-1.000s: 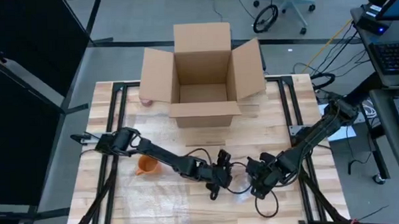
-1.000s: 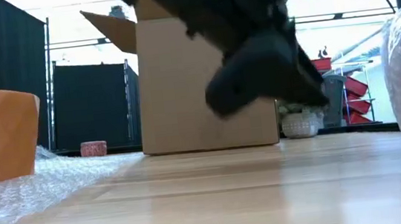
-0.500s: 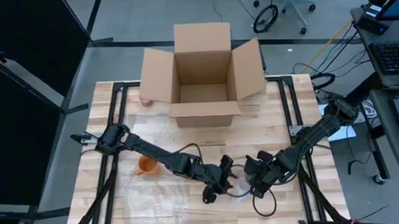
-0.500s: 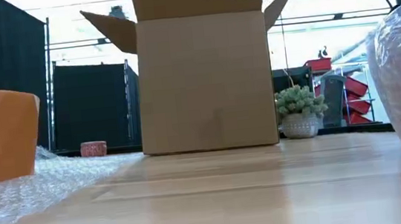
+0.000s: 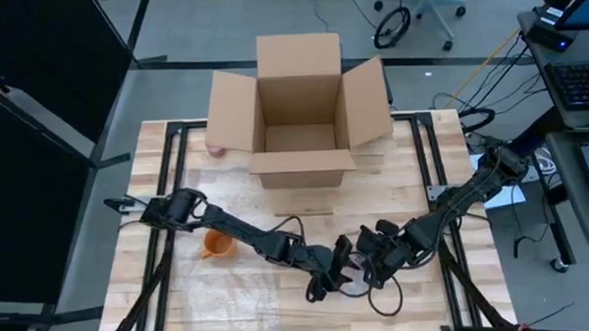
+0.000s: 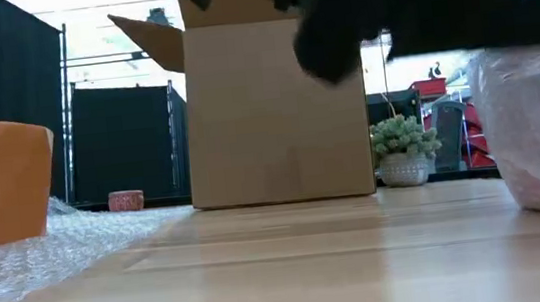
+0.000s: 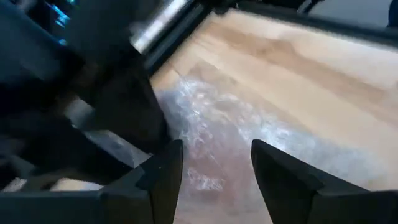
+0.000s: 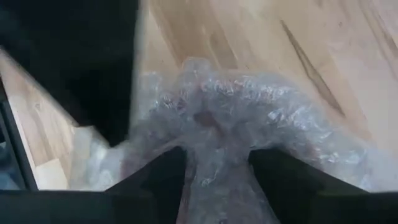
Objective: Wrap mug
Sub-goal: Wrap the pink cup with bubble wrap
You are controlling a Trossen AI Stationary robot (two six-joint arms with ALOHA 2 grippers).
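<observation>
The big box (image 5: 299, 101) sits open at the back of the table (image 5: 403, 186). The orange mug (image 5: 217, 245) stands upright on bubble wrap (image 6: 49, 250) near the left side, handle pointing left. The left gripper (image 5: 330, 278) has its fingers spread over wrap, and the right gripper (image 5: 369, 264) pinches a wrap bundle (image 8: 236, 124).

My two dark fingers (image 7: 158, 180) stand apart with a clear gap between them, and my gripper (image 7: 216, 171) hangs above a crumpled sheet of clear bubble wrap (image 7: 236, 134) that lies on the pale wooden table (image 7: 311, 68). Close beside my fingers looms a dark blurred mass (image 7: 93, 106) with a small blue glow at one corner, too smeared for me to tell what it is. A black frame rail (image 7: 298, 15) borders the table's far edge.
</observation>
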